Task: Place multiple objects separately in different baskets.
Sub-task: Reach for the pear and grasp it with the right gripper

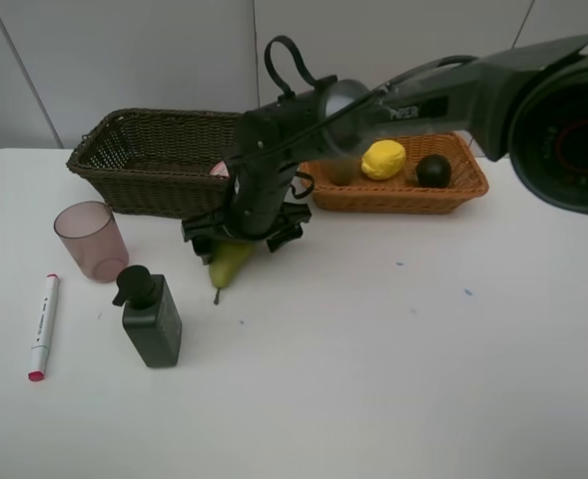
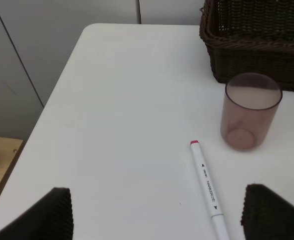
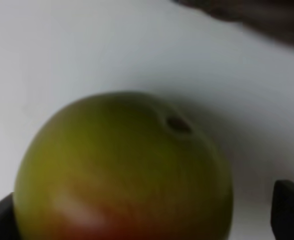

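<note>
A green-red pear [image 1: 230,263] lies on the white table in front of the dark brown basket [image 1: 144,160]. My right gripper [image 1: 242,236] has reached across and stands open over the pear, one finger on each side. In the right wrist view the pear [image 3: 124,170] fills the space between the fingers [image 3: 289,210]. The orange-tan basket [image 1: 403,200] holds a yellow lemon [image 1: 383,160], a dark green fruit [image 1: 433,170] and a brown kiwi [image 1: 341,172]. A bit of pink [image 1: 219,170] shows inside the dark basket. My left gripper [image 2: 159,212] hangs open over the table's left end.
A mauve cup [image 1: 91,240], a dark pump bottle [image 1: 151,316] and a white red-tipped marker [image 1: 42,325] stand or lie at the left. The left wrist view shows the marker [image 2: 206,187], the cup [image 2: 250,111], the dark basket [image 2: 256,45] and the table's left edge.
</note>
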